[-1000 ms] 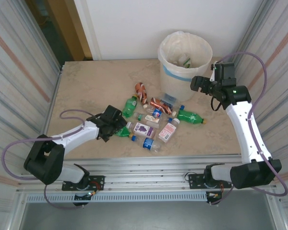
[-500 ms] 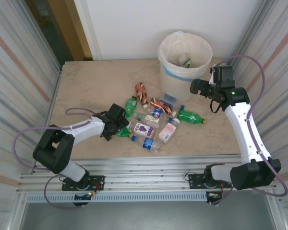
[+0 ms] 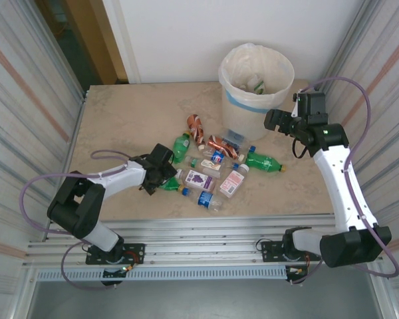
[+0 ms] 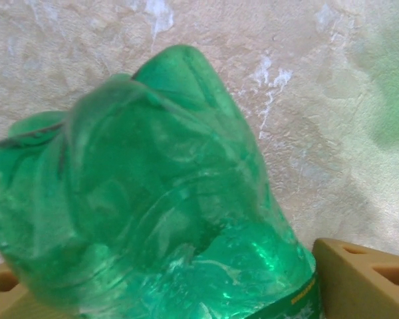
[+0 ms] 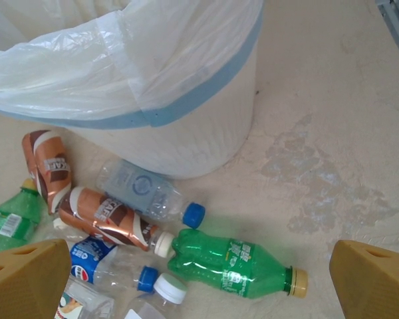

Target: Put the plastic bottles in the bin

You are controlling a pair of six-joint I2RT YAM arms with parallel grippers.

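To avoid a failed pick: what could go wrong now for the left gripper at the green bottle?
The crumpled green bottle between the left gripper fingers may slip or squash further when squeezed.
It lies close to the purple-labelled bottle, so lifting might drag that.
The open right gripper hangs beside the bin, possibly in the way.

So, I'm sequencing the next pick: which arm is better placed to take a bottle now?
Left. The left gripper has its tan fingers either side of a crumpled green plastic bottle. The right gripper hangs open beside the tall white bag-lined bin, nothing between its fingers.
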